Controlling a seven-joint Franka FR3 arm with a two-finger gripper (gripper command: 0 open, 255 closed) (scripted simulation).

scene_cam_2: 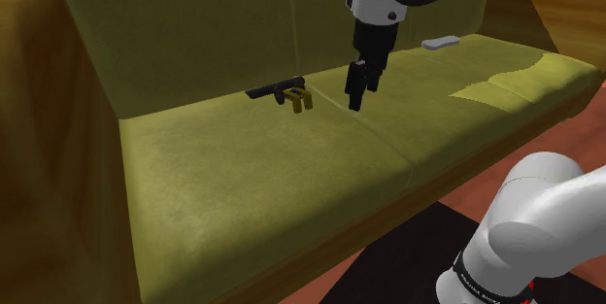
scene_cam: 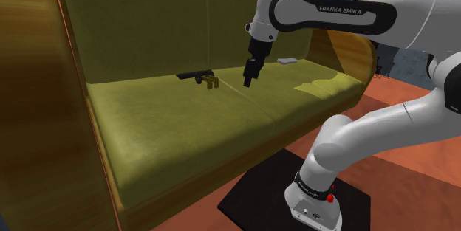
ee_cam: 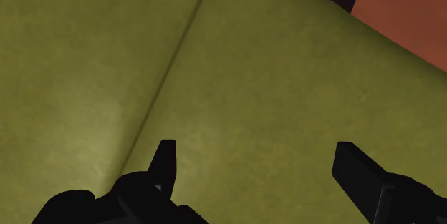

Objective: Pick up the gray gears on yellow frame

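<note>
Black two-finger gripper [scene_cam: 247, 83], jaws apart and empty, above the seat-cushion seam of the olive-green upholstered sofa [scene_cam: 170, 126]. The small yellow-framed gear piece [scene_cam: 210, 82] lies by the backrest, touching a flat dark object [scene_cam: 192, 74], apart from the gripper toward the shoulder view's left. Bare cushion extends to the front edge.

The light is dim and warm in all three views. The olive sofa seat [scene_cam: 185, 111] is mostly dull, with one brighter yellow patch [scene_cam: 319, 85] near its end at the shoulder view's right. The white arm [scene_cam: 414, 15] catches the most light. The wooden armrest [scene_cam: 29, 82] has a soft sheen. In the wrist view the sofa seat shows a pale glow beside its seam [ee_cam: 172, 51], and the tool [ee_cam: 255, 146] is black with faceted edges and small grey highlights.
</note>
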